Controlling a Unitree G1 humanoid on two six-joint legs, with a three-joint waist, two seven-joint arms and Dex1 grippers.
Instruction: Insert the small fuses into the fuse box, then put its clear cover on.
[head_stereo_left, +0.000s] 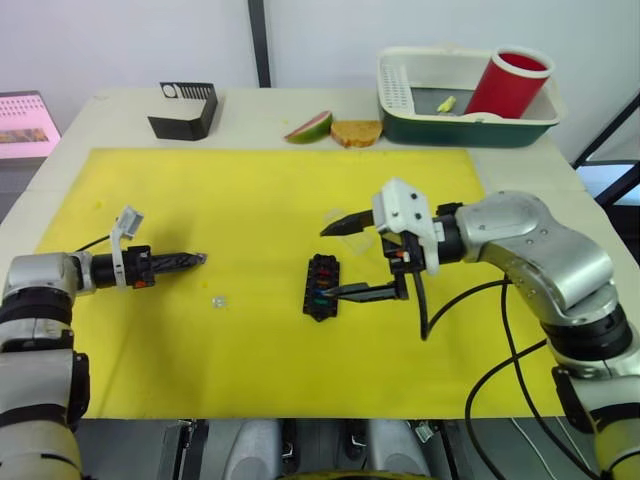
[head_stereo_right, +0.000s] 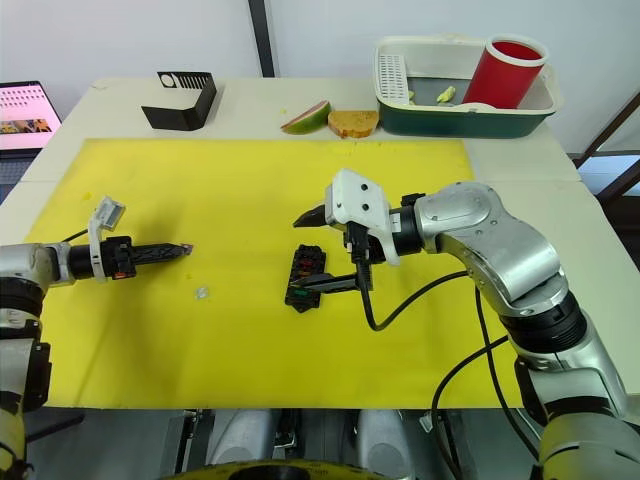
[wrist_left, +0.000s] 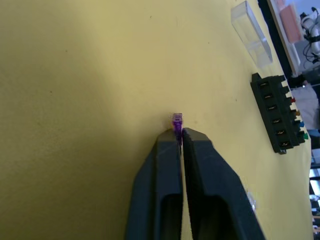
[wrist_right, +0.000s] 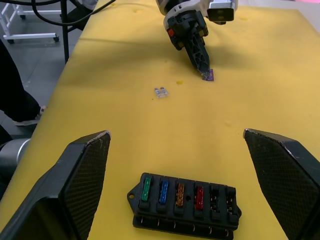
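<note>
fuse box (head_stereo_left: 322, 287) partly behind right gripper (head_stereo_left: 337, 260).

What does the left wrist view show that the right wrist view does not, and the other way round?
The left wrist view shows the clear cover lying on the yellow mat beyond the fuse box.

The right wrist view shows a clear fuse loose on the mat, and the right hand open, its fingers wide on either side of the fuse box, which holds green, blue, orange and red fuses.

Both show the fuse box, the mat and the left hand shut on the purple fuse.
</note>
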